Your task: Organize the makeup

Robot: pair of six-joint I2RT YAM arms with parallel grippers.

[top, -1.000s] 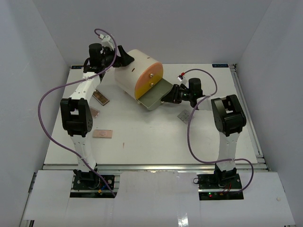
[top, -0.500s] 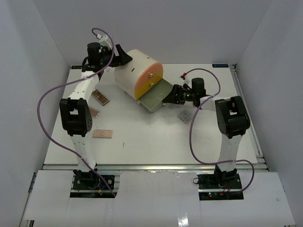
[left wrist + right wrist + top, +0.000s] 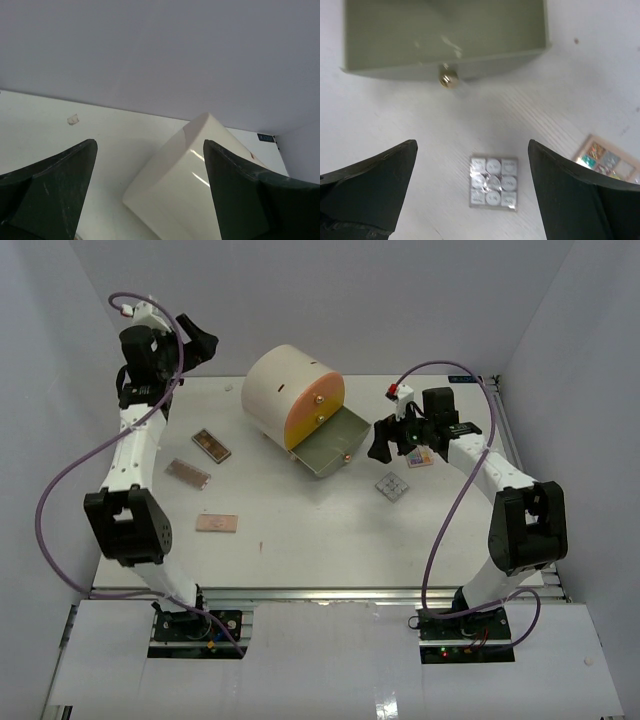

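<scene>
Makeup (image 3: 391, 486) on white table (image 3: 300, 540), grey walls (image 3: 380, 300)

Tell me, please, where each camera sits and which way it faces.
Top external: above and behind the bases, looking down on the table; both arms show whole.
Left wrist: high at the far left, looking across at the drawer unit and the back wall; the left fingers frame it.
Right wrist: looking straight down at the open drawer and the silver palette; the right fingers frame it.
Shared: top external and right wrist both show the open drawer and silver palette.
</scene>
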